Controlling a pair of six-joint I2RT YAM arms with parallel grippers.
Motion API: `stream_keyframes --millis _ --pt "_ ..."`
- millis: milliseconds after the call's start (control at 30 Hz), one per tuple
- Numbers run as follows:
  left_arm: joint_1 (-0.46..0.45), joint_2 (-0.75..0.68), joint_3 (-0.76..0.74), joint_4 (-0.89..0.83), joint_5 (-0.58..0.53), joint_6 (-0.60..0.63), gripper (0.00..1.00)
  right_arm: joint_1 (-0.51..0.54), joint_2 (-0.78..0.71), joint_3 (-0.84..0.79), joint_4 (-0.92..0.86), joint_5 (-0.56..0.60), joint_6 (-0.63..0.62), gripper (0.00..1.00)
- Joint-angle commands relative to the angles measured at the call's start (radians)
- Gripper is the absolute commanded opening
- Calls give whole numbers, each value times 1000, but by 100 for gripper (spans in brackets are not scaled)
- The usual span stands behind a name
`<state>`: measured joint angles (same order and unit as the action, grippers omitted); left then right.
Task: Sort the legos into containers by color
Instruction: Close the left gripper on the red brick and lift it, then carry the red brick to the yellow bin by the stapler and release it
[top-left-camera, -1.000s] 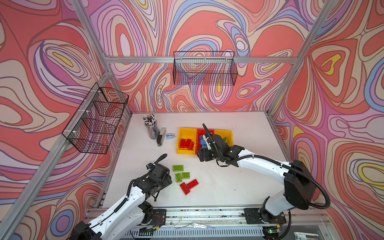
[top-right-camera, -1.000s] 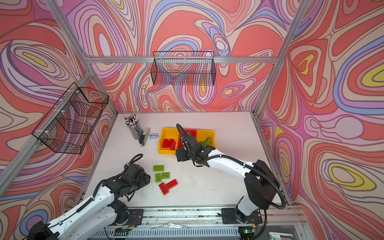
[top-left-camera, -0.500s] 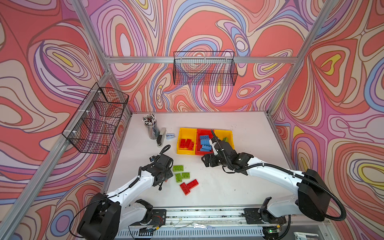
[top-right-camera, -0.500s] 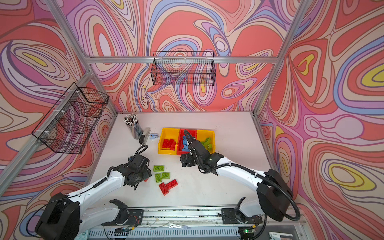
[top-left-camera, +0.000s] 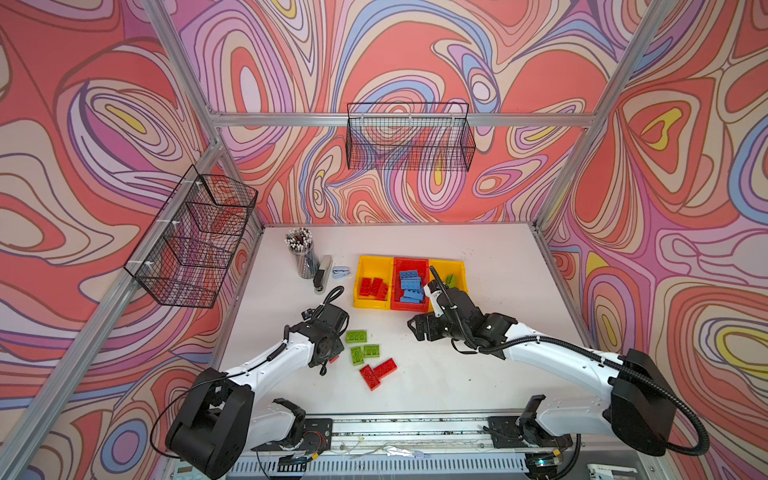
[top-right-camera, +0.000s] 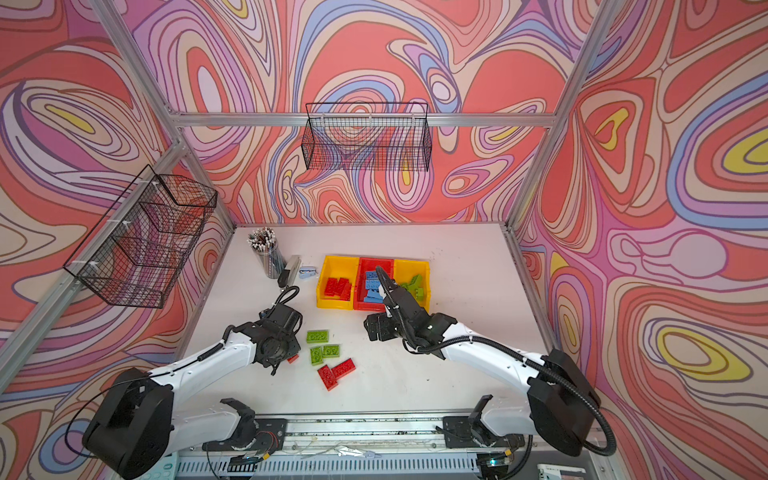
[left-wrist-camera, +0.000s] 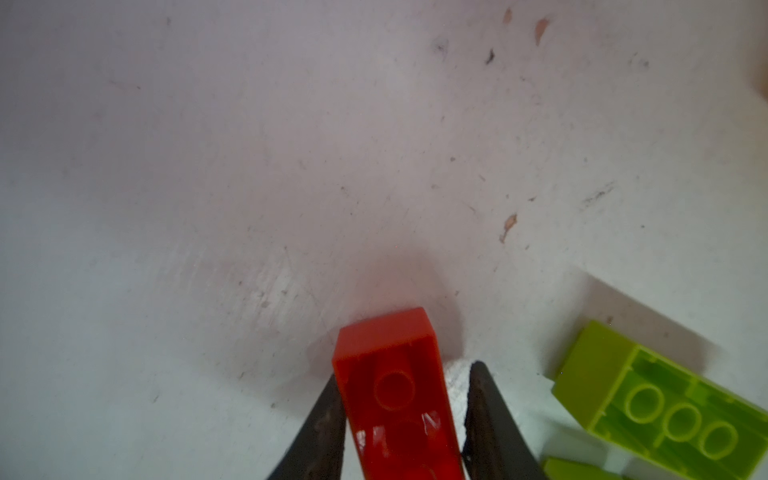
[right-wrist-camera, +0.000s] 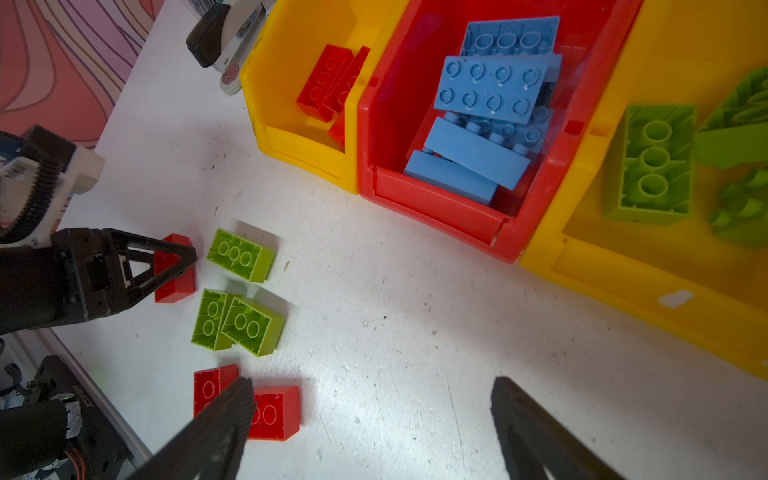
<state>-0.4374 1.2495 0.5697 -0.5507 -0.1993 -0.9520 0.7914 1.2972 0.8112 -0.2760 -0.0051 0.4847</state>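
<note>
– Left gripper, lower than before, is closing round a red brick on the counter; whether it is pinching already, I cannot tell.
– Right gripper is hanging spread, empty. Next, I think, is lifting toward the reds' bin.

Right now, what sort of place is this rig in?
Probably a robot test cell, not a home: aluminium frame, swirl-printed walls, and two arms mounted on a rail at the table's edge.
</note>
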Motion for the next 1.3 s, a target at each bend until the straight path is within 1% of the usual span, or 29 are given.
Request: stream_keyframes --millis 0,33,133,200,367,467,567,700,833,967,1100,1167,1200,1267 --pt "6 31 41 -61 -14 45 24 2 -28 -20 18 -12 10 94" --pt "5 47 57 -75 -10 67 20 3 -33 -20 11 -7 8 94" --pt "5 91 102 -125 -18 115 11 3 -57 -8 -26 22 -10 94" --pt "6 96 125 -145 -22 136 8 3 -80 -1 -51 43 -19 94" --pt "6 58 208 -197 -34 173 8 3 -132 13 -90 61 -18 94" --pt "6 59 311 -233 -44 220 8 3 -148 14 -102 67 -7 94" --pt "5 91 429 -238 -42 269 8 3 -158 13 -111 78 6 94" --pt "6 193 587 -212 -7 322 8 3 -165 14 -128 85 24 94" --pt "5 321 737 -155 68 346 8 4 -175 7 -141 94 41 94" --pt "1 455 878 -129 106 365 8 3 -196 -1 -167 115 57 94" --pt "0 589 1009 -133 111 390 10 3 -215 6 -214 162 79 94" --pt "0 646 1060 -136 107 399 13 3 -224 9 -227 169 88 94" --pt "0 675 1086 -140 107 404 19 3 -228 12 -233 172 94 94" --pt "0 715 1127 -155 108 412 36 3 -232 18 -244 177 101 94"
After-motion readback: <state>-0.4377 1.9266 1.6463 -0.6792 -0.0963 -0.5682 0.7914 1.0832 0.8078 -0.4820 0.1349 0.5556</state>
